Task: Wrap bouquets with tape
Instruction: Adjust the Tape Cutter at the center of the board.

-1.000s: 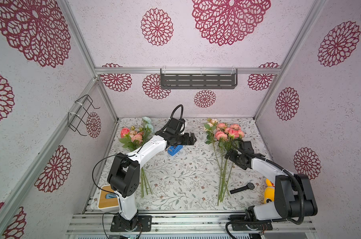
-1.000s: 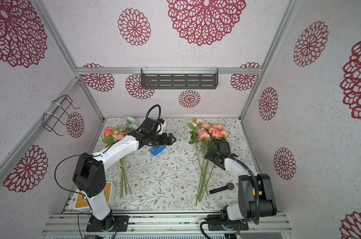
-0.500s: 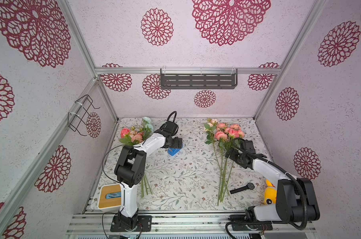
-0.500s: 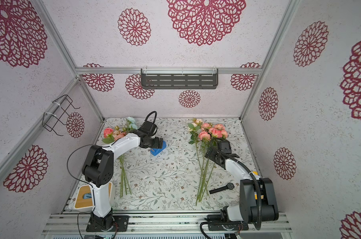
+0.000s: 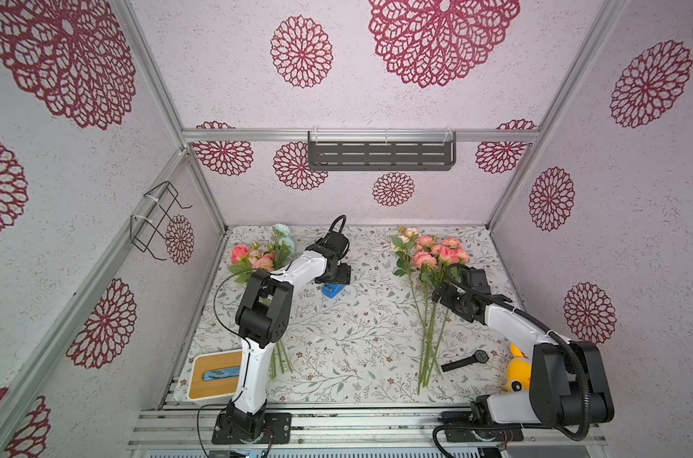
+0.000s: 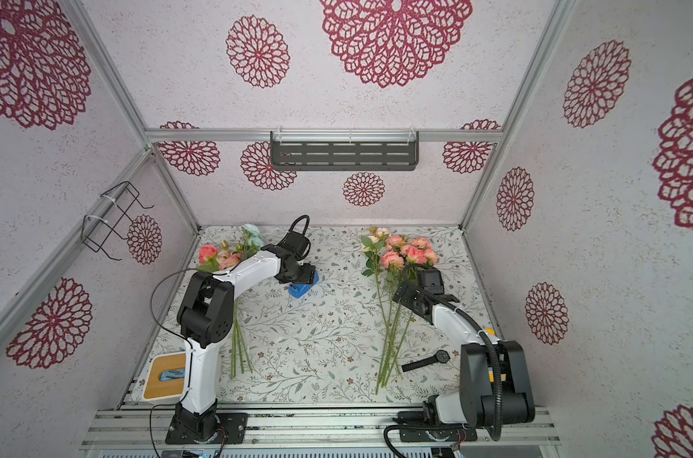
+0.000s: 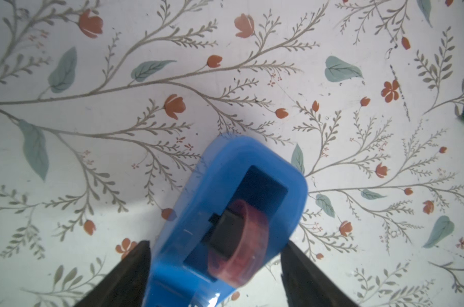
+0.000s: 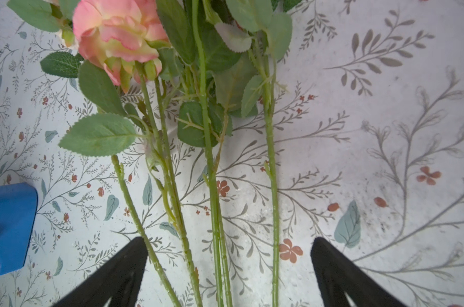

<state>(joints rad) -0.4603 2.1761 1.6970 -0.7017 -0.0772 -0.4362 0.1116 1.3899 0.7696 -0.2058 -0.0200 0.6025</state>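
Both arms low: left fingers (image 7: 130, 271) straddle the tape (image 7: 225, 202), right fingers (image 8: 119, 271) spread wide over stems (image 8: 212, 199).
The tape sits on the counter (image 5: 336, 349) toward the back, between the bouquets, nearer the left bouquet (image 5: 257, 255). The left fingers sit close against both its sides; can't tell if they pinch it. The right fingers gape either side of the stems of the right bouquet (image 5: 436, 253), which lies flat, ungripped. A watch (image 5: 465, 360) lies near the stem ends.
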